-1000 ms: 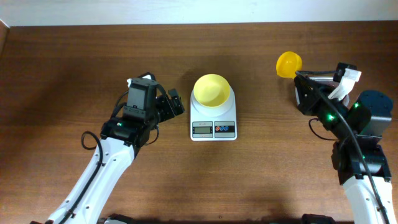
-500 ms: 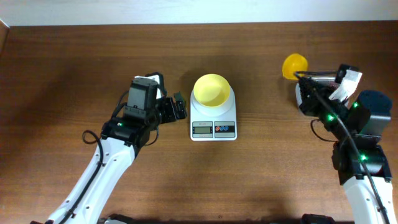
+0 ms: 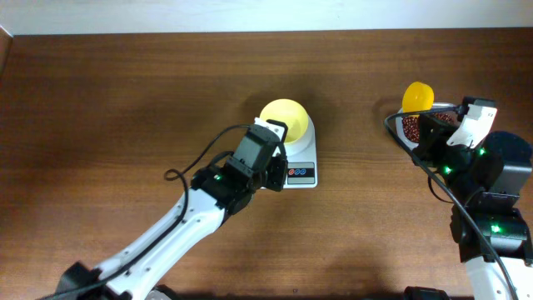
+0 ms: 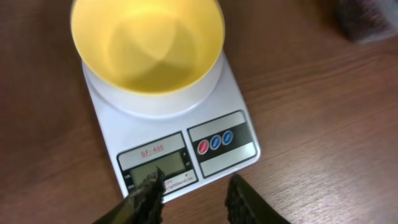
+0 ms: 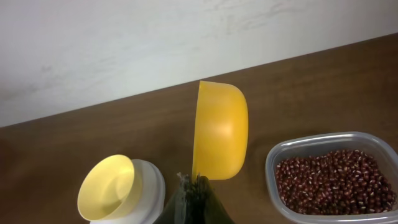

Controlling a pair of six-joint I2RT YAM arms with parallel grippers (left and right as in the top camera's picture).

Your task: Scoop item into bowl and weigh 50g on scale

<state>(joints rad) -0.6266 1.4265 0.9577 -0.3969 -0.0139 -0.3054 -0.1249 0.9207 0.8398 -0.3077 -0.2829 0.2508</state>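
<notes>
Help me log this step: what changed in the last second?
The left gripper swung right from beside the scale to its front edge, jaws open. The right gripper carried the yellow scoop rightward, beside the clear container of beans. The scale and bowl stayed put; the scoop remains gripped.

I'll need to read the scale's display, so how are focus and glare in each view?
Left wrist: scale display dim, no glare, digits unreadable; left end effector blurred at the edge. Right wrist: beans sharp, right end effector on the scoop dark and blurred. Overhead: even light, but the display is covered.
</notes>
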